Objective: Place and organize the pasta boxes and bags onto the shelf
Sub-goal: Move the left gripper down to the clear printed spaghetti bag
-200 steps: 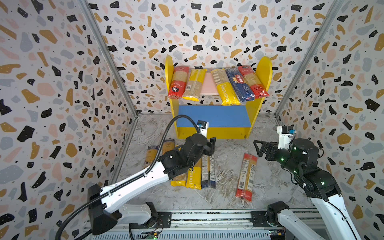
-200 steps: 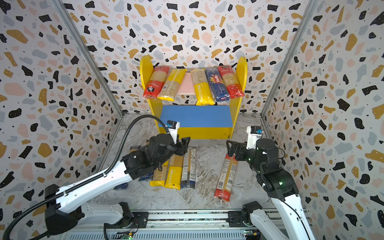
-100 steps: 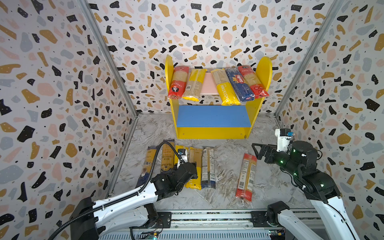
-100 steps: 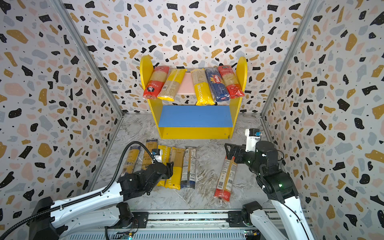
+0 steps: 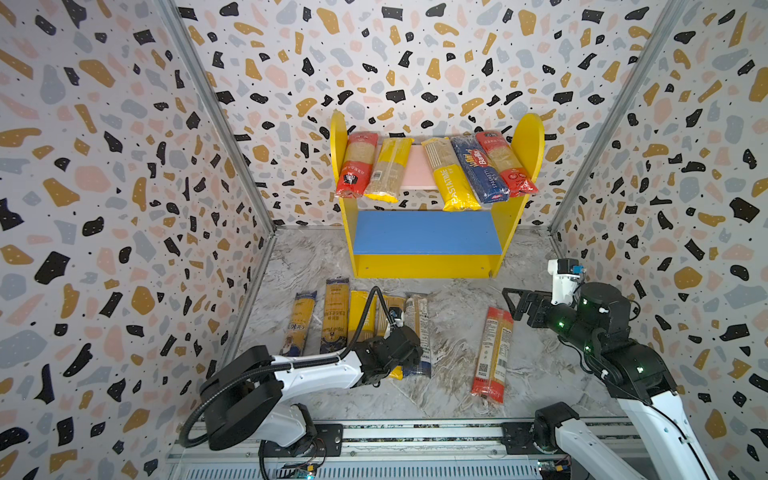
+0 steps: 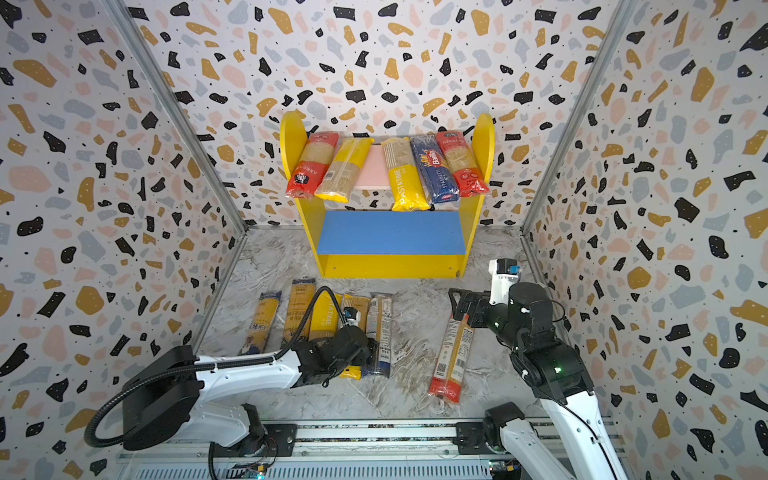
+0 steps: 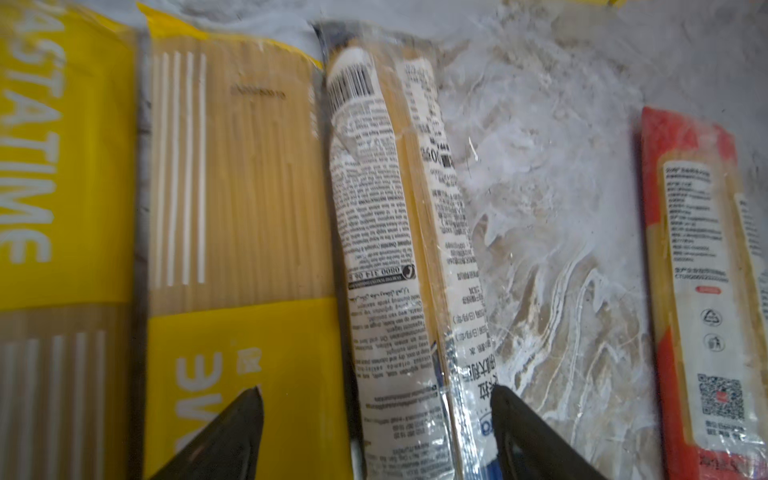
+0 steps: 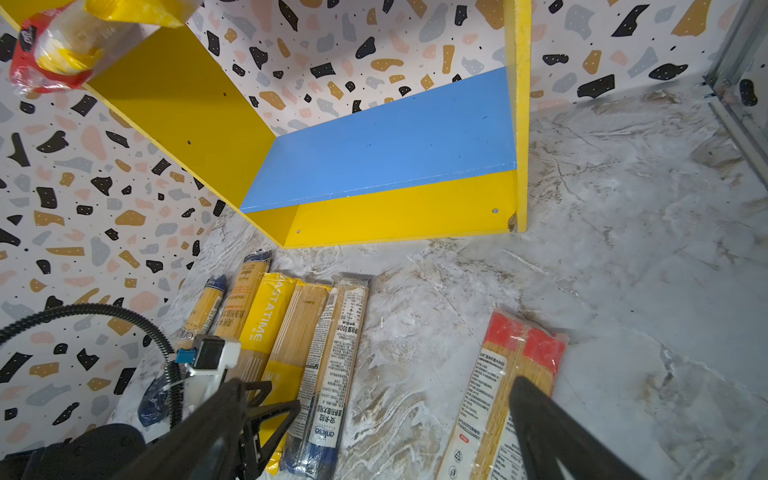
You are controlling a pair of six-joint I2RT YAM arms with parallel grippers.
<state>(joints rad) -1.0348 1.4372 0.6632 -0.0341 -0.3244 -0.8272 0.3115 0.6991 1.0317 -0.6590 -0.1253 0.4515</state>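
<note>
My left end effector [image 7: 374,388] is down low with its fingers spread, straddling the near end of the blue-tipped spaghetti packet [image 7: 386,232]. It's not pinching anything. That packet lies flat on the desk [image 7: 561,249], at the right end of a row of five packets [image 5: 334,311]. The right end effector [image 5: 515,303] hangs wide apart just by the far end of the red packet [image 5: 492,353], which lies off by itself. Up back, five more packets [image 5: 478,170] sit on the pink top board of the shelf [image 5: 424,266].
</note>
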